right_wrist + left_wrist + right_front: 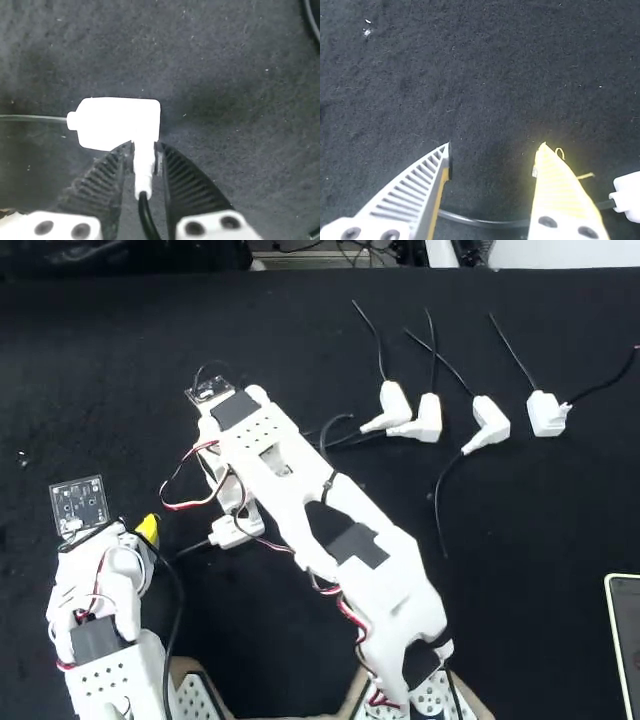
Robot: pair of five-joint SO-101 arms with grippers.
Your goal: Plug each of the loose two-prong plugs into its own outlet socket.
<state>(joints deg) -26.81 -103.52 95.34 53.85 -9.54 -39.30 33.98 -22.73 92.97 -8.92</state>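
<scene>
While the right gripper [144, 147] stays out of plain sight in the high view, its wrist view shows it pinched onto a small white two-prong plug [117, 122] seated in a white outlet socket; the socket's boxy body lies flat on the black cloth table [90, 370], just beyond the fingertips; a thin black cord [145, 215] leaves the plug between the two dark ribbed fingers [187, 190].

High view: the socket sits left of centre, half tucked under the long white right arm [395, 600], which crosses over it and covers most of its gripper; red, white and black servo leads [170, 480] loop just beside.

Left gripper [492, 147]: jaws apart over bare cloth; one grey finger [415, 190], one yellow finger [560, 190]; the socket's cord crosses under the finger bases.

Four more white plastic connector pieces on black cords lie in a row at far right: first [393, 405] and second [425, 420] touching; third [488, 423] near; fourth [547, 412] apart; plug or socket, cannot tell.

Flat pale-rimmed slab [625, 640] at the table's right edge.
</scene>
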